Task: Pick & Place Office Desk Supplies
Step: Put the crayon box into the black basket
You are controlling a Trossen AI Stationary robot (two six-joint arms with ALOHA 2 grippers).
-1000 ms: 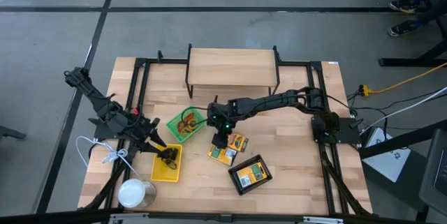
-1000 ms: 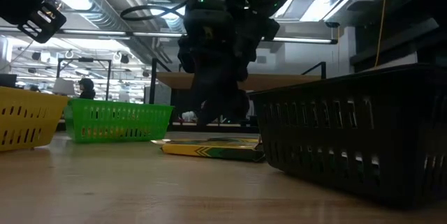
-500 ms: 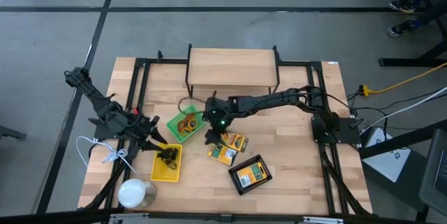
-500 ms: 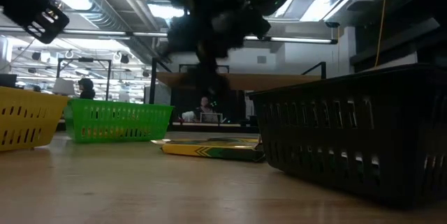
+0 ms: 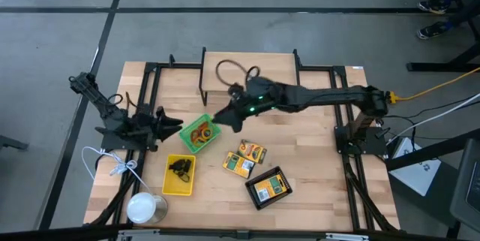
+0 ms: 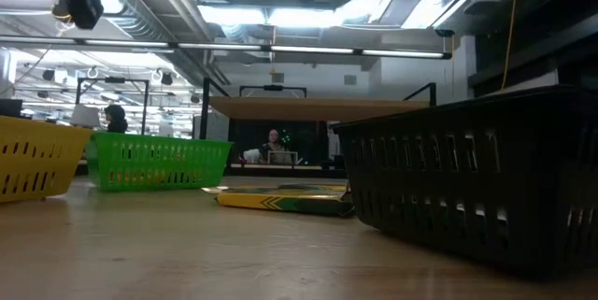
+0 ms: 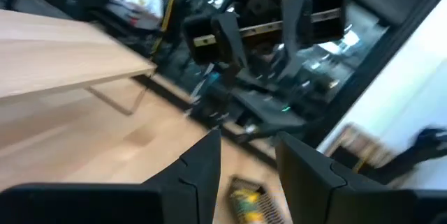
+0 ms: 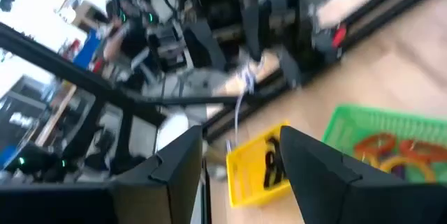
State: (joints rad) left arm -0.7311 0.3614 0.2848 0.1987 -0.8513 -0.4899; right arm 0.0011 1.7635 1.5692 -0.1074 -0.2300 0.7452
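Observation:
My right gripper [image 5: 223, 121] [image 8: 241, 137] hangs open in the air beside the green tray [image 5: 196, 134] [image 8: 349, 128], which holds orange loops [image 8: 380, 144]. My left gripper [image 5: 175, 125] [image 7: 244, 140] is open too, held level just left of the green tray, with nothing between its fingers. The yellow tray [image 5: 180, 175] [image 8: 255, 168] holds black clips [image 5: 178, 168]. Two printed boxes [image 5: 253, 152] [image 5: 238, 167] lie flat on the table. A third box [image 5: 268, 188] lies in the black mesh tray [image 5: 279, 172] [image 6: 476, 178].
A raised wooden shelf [image 5: 247, 72] stands at the table's far middle, with a dark cable loop over it. A white round can [image 5: 145, 207] and a white cord [image 5: 112, 167] sit at the near left. People show in the room beyond the table.
My right gripper has risen from beside the two boxes and gone toward the far left, tipping from pointing down to nearly level; the boxes stay put. My left gripper has swung up from over the yellow tray toward the far edge and now points level.

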